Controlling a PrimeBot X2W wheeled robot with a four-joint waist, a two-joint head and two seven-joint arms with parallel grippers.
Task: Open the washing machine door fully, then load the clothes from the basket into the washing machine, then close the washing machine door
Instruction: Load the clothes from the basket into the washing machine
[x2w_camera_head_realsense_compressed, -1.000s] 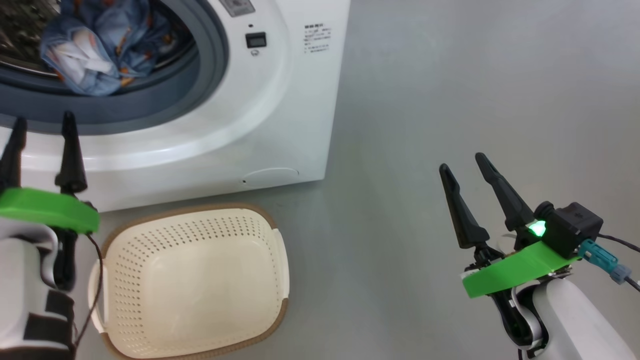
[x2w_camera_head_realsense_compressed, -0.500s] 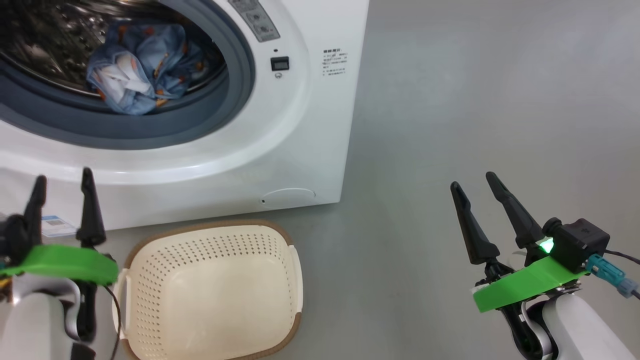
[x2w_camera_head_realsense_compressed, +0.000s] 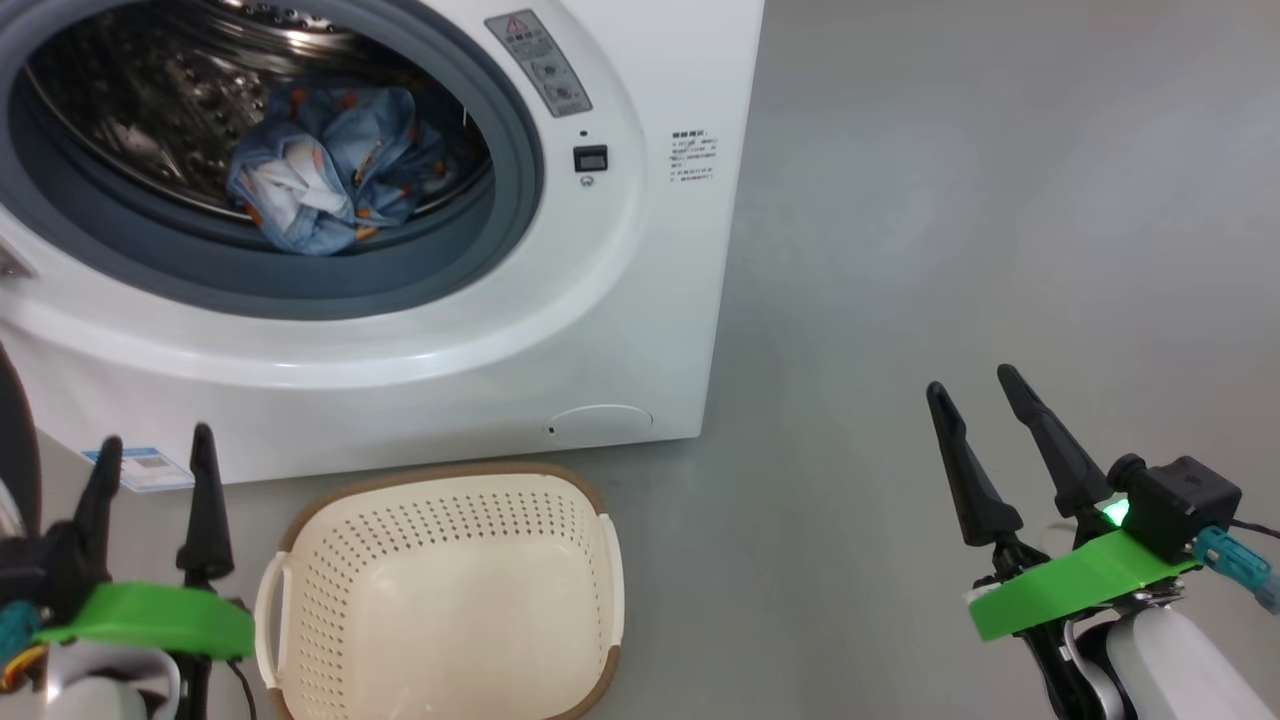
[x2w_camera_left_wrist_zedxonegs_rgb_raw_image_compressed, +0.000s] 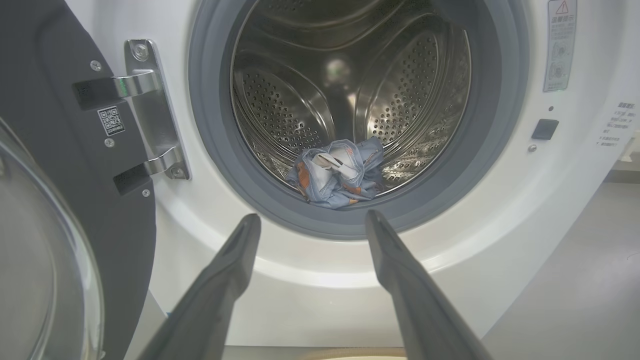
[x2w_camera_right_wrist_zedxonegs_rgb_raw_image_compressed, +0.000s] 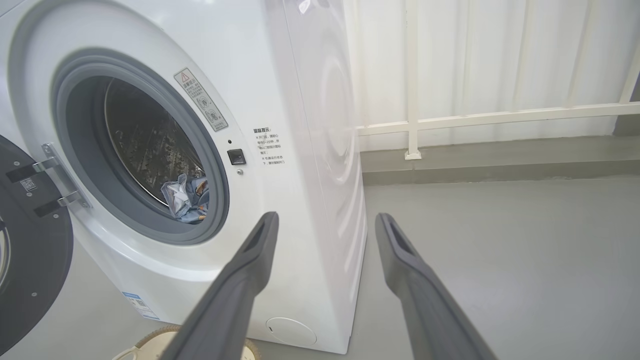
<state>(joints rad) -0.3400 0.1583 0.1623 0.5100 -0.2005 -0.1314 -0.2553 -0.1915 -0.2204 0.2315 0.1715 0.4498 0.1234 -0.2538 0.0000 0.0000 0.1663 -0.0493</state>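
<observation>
- So, the big white front-loading washing machine (x2w_camera_head_realsense_compressed: 640, 250) is seen with its round mouth faced toward the robot. Its large round door (x2w_camera_left_wrist_zedxonegs_rgb_raw_image_compressed: 115, 225), glossy black ring around clear domed glass, is swung wide open to the left on a metal hinge (x2w_camera_left_wrist_zedxonegs_rgb_raw_image_compressed: 150, 110) at the opening's left edge.
- The clothes (x2w_camera_head_realsense_compressed: 330, 170), a crumpled light blue bundle printed with little orange-brown figures and white patches, are found inside the perforated steel drum (x2w_camera_left_wrist_zedxonegs_rgb_raw_image_compressed: 350, 75), low at the front, just behind the grey rubber gasket (x2w_camera_left_wrist_zedxonegs_rgb_raw_image_compressed: 210, 125). The bundle is spread a bit wider than tall, so its long axis is laid roughly side to side across the opening.
- The cream-white perforated plastic basket (x2w_camera_head_realsense_compressed: 440, 600) with the brown woven-look rim is parked on the grey floor (x2w_camera_head_realsense_compressed: 950, 200) just in front of the machine, mouth up, handles at its left and right ends. Its near edge is cut off in the head view.
- The left gripper (x2w_camera_head_realsense_compressed: 157, 440) is held spread wide and empty, fingers pointed at the drum opening, just left of the basket.
- The right gripper (x2w_camera_head_realsense_compressed: 970, 381) is likewise spread wide and empty, kept well apart to the right over bare floor, fingers aimed past the machine's right front corner.
- A small blue label (x2w_camera_head_realsense_compressed: 140, 468) and a round service flap (x2w_camera_head_realsense_compressed: 600, 425) are spotted low on the front panel.
</observation>
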